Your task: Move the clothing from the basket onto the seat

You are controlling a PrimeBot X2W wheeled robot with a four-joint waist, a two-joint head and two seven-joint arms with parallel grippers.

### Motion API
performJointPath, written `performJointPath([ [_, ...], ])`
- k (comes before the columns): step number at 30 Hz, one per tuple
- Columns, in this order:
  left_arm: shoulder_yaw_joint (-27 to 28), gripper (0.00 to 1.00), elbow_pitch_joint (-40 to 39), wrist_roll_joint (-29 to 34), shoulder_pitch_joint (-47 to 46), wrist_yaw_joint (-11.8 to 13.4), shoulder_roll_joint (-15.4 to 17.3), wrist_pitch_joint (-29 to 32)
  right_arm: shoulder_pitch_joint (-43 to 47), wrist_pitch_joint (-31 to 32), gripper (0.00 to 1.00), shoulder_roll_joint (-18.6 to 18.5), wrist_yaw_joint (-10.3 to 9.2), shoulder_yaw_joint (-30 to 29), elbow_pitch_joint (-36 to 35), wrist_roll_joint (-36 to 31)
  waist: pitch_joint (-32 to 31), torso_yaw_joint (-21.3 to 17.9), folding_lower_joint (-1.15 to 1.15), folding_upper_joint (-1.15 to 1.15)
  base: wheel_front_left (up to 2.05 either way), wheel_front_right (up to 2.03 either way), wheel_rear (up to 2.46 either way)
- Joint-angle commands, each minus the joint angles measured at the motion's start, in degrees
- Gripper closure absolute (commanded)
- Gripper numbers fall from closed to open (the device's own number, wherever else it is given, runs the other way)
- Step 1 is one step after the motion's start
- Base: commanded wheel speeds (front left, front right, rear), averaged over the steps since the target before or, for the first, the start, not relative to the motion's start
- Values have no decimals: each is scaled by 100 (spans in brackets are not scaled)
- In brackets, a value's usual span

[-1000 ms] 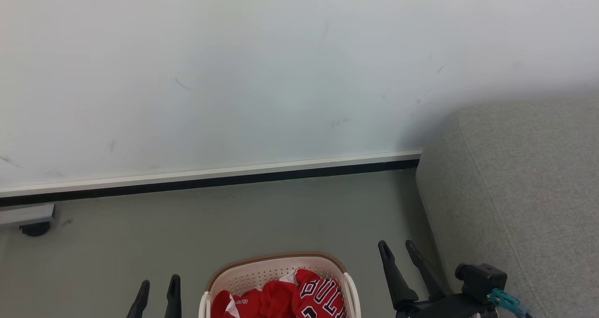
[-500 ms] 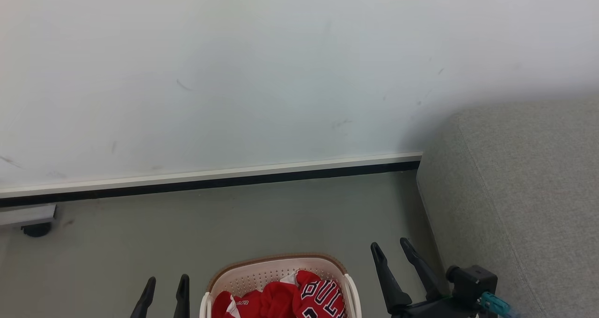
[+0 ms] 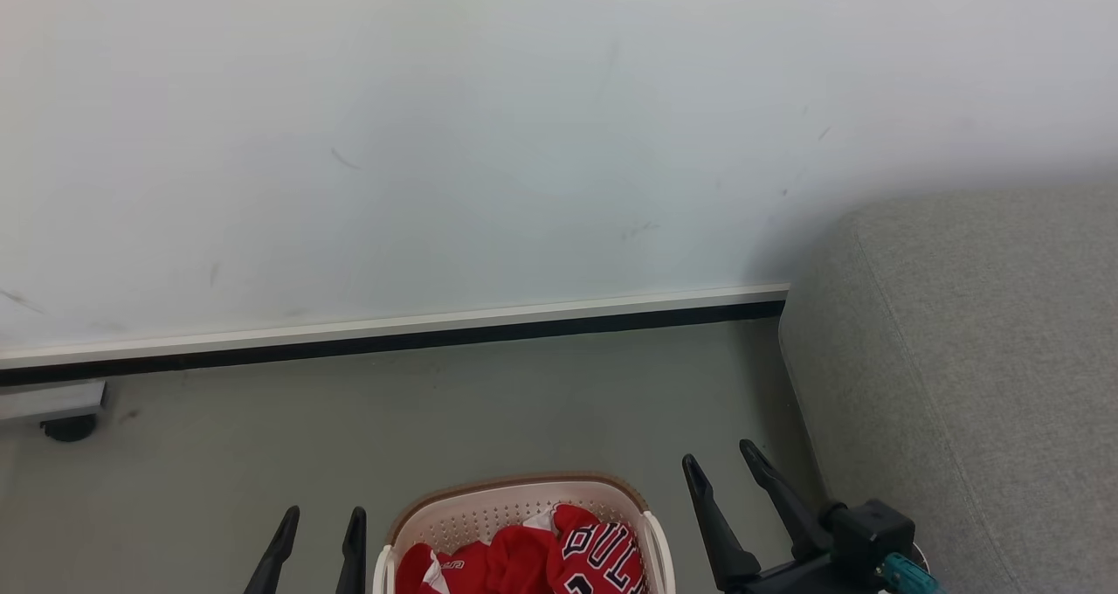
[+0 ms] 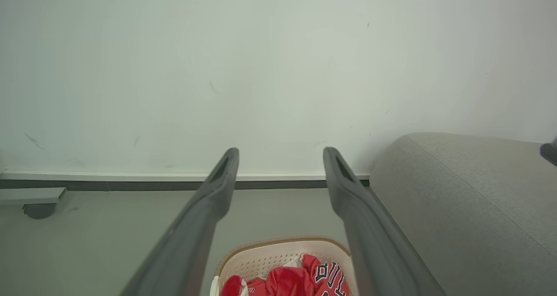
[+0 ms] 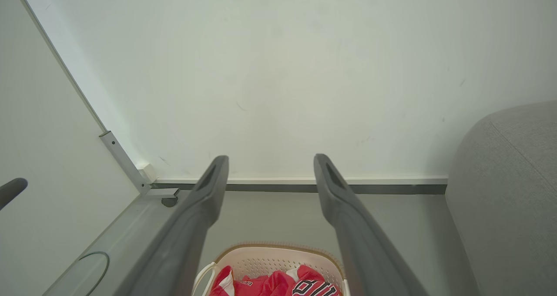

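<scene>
On the grey floor (image 3: pixel 262 437), at the bottom edge of the head view, stands the basket (image 3: pixel 515 482). The clothing (image 3: pixel 489 563) lies inside it as a red heap, with a lettered jersey (image 3: pixel 603 555) on its right side. The seat (image 3: pixel 978 358) is at the right, near the basket but apart from it. The left gripper (image 3: pixel 323 517) hovers just left of the basket, its two fingers spread and holding nothing. The right gripper (image 3: pixel 719 456) is between the basket and the seat, also spread wide and empty. Behind them is a pale wall (image 3: pixel 524 140) with a dark skirting line (image 3: pixel 393 342).
</scene>
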Motion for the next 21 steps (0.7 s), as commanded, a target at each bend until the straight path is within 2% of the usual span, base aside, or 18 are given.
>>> performJointPath([
  [1,0,0,-32,143,-78,28,32,-49,-7,-37,0,-5,4,28,-28,-106,4,0,0,0,0,0,0],
  [13,-18,0,-46,620,-101,31,31,-168,2,-168,0,-7,4,164,-63,-554,33,2,0,0,0,0,0],
  [21,-5,0,-32,571,-60,57,29,-160,-5,-155,0,-2,4,147,-57,-540,26,-9,0,0,0,0,0],
])
